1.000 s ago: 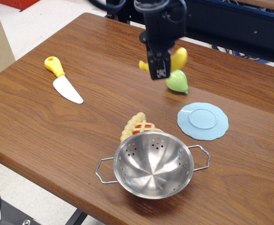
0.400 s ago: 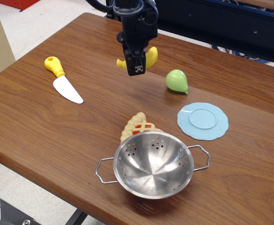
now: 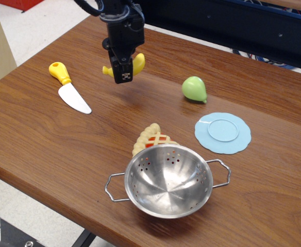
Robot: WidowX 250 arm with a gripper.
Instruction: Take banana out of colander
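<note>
My gripper (image 3: 123,72) is shut on the small yellow banana (image 3: 137,64) and holds it in the air above the table's far left part, between the knife and the pear. The banana's ends stick out on both sides of the black fingers. The steel colander (image 3: 169,180) stands at the table's front edge, well below and to the right of the gripper. Nothing lies inside its bowl.
A white toy knife with a yellow handle (image 3: 68,86) lies to the left. A green pear (image 3: 194,89) and a light-blue scalloped plate (image 3: 222,132) are on the right. A lattice-topped toy pastry (image 3: 150,139) touches the colander's far rim.
The gripper has carried the banana leftward, from just above the pear to a spot near the knife. Nothing else has moved.
</note>
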